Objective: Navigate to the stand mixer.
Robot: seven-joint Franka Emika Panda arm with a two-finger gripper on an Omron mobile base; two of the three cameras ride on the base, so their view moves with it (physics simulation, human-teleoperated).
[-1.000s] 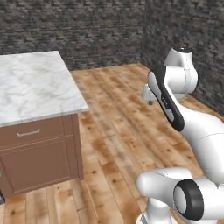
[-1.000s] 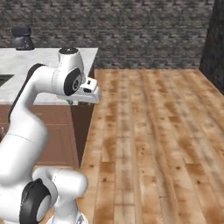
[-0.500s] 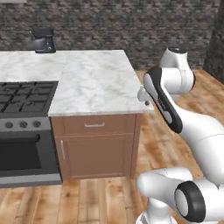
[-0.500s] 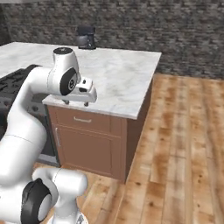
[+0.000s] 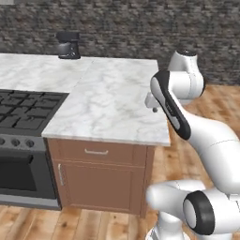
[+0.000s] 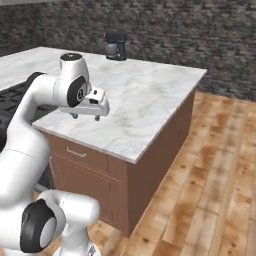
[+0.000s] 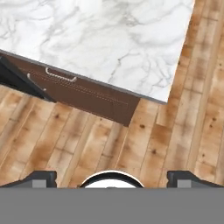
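the stand mixer (image 5: 68, 45) is black and sits at the far edge of the white marble counter (image 5: 112, 101), close to the dark stone wall (image 5: 140, 28). in the right base view the stand mixer (image 6: 116, 46) is also at the far side of the counter (image 6: 145, 100), well apart from the robot.

the gripper (image 6: 85, 117) hangs in the air over the floor in front of the counter, pointing down. in the left base view the gripper (image 5: 153, 108) is near the right edge of the counter. in the hand view its two dark fingertips (image 7: 39, 178) sit far apart at the bottom corners, so the fingers are spread wide and hold nothing.

a black stove (image 5: 26, 108) with burners is set in the counter on the left, with an oven door under it. under the counter there is a brown cabinet (image 5: 101, 180) with a drawer and a small handle (image 5: 96, 152). the floor (image 6: 215, 175) is made of wood planks and goes off to the right.
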